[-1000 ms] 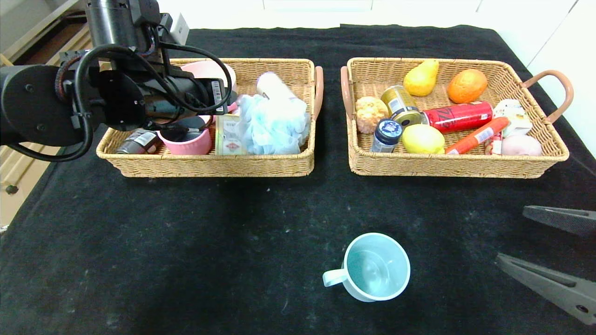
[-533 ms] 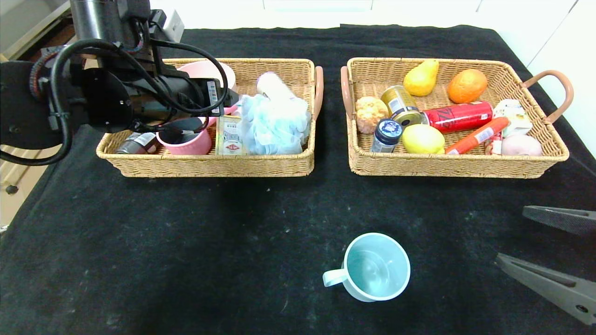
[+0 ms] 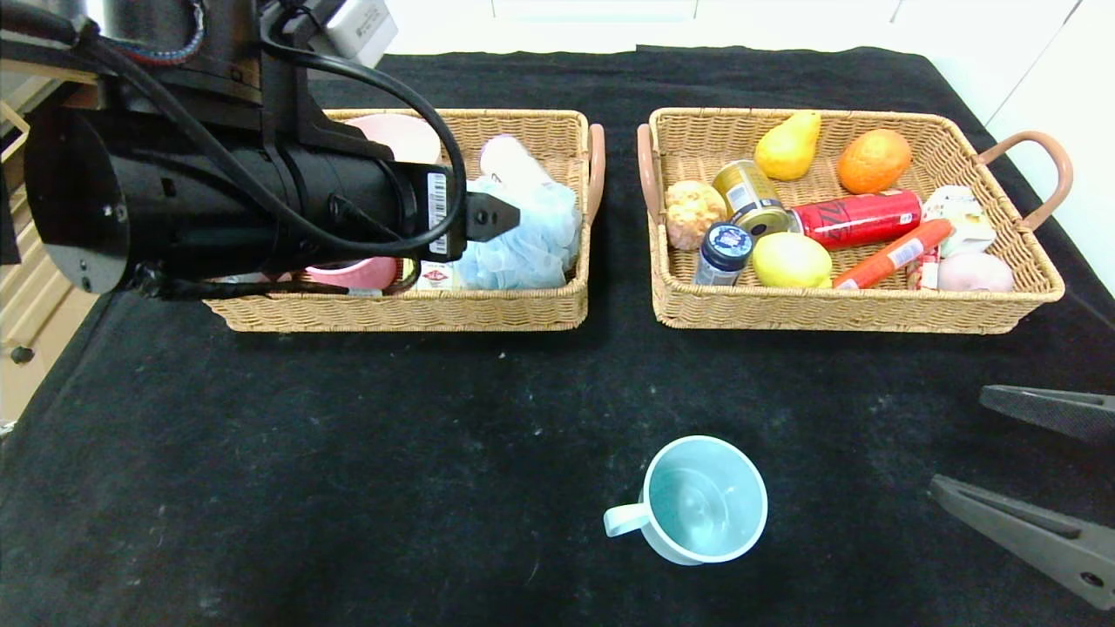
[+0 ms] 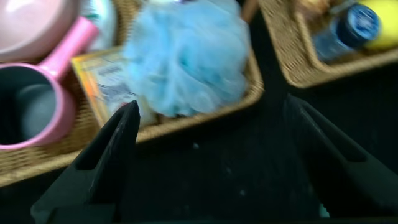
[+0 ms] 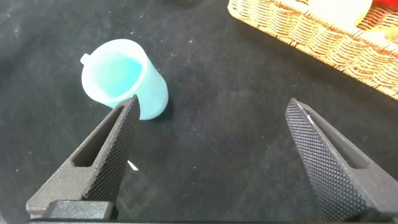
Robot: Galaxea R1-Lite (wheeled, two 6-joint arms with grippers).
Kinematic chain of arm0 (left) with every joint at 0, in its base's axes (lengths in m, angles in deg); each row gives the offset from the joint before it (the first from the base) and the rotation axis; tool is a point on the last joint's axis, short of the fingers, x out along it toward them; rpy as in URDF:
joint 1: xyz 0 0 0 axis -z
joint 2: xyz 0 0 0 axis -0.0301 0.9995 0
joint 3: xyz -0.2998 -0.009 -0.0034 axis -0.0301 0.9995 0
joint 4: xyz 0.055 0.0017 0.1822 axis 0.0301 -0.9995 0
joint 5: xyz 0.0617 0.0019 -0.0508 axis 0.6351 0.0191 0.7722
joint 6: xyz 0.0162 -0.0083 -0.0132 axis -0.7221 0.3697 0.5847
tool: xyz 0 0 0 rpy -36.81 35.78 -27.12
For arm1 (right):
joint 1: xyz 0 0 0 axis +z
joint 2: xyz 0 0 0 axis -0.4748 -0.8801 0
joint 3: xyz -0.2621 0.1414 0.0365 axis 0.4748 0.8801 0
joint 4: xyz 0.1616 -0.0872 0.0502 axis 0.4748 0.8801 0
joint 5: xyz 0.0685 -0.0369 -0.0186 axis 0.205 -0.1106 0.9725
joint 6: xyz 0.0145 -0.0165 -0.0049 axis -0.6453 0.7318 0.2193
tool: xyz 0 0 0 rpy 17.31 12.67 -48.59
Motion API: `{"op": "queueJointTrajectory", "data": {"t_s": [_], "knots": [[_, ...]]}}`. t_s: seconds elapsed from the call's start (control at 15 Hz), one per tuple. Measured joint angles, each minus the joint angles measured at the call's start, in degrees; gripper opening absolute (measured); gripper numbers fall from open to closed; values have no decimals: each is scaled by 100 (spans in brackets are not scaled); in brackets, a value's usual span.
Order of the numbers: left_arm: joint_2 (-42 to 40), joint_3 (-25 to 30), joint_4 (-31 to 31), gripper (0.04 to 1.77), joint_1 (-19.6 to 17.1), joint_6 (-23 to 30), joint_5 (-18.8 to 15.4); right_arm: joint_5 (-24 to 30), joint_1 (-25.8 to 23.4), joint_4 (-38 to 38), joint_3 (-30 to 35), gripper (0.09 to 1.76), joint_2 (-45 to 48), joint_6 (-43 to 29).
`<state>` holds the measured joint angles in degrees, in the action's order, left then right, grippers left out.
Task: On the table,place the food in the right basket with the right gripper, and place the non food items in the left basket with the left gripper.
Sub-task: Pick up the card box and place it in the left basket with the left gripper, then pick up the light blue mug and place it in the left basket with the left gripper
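Note:
The light blue mug (image 3: 701,501) stands upright on the black table (image 3: 348,453), handle to the left. My left gripper (image 3: 501,218) hangs open and empty above the front of the left basket (image 3: 401,309). In that arm's wrist view the gripper (image 4: 211,102) frames the basket's front rim, with the pink pan (image 4: 37,118) and beige box (image 4: 106,87) lying inside. My right gripper (image 3: 956,440) rests open at the table's right edge, right of the mug (image 5: 124,71). The lemon (image 3: 791,259), gold can (image 3: 751,198) and sausage (image 3: 893,252) lie in the right basket (image 3: 854,315).
A blue bath pouf (image 3: 523,231), a pink bowl (image 3: 396,135) and a white bottle (image 3: 510,161) share the left basket. A pear (image 3: 788,144), an orange (image 3: 874,161), a red can (image 3: 858,218) and a blue-lidded jar (image 3: 723,252) fill the right one.
My left arm has risen and swung right over the left basket, its jaws spreading wider. The pan stays in the basket. The mug and right arm have not moved.

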<state>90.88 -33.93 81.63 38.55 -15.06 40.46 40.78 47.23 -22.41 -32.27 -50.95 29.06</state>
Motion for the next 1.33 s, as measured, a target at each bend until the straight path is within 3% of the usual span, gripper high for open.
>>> {"op": "queueJointTrajectory", "data": {"t_s": [0.27,0.73,0.93,1.33], "knots": [[9,396,5,169,812,-236,-4,-2,0,0,-6,171,54,0],[279,532,-35,170,1686,-419,-12,-2,0,0,-24,171,135,-9],[306,750,-22,170,1959,-461,-17,-2,0,-2,-41,171,168,-28],[315,1125,-22,171,2152,-461,-257,-2,0,-11,-63,171,246,-46]]}}
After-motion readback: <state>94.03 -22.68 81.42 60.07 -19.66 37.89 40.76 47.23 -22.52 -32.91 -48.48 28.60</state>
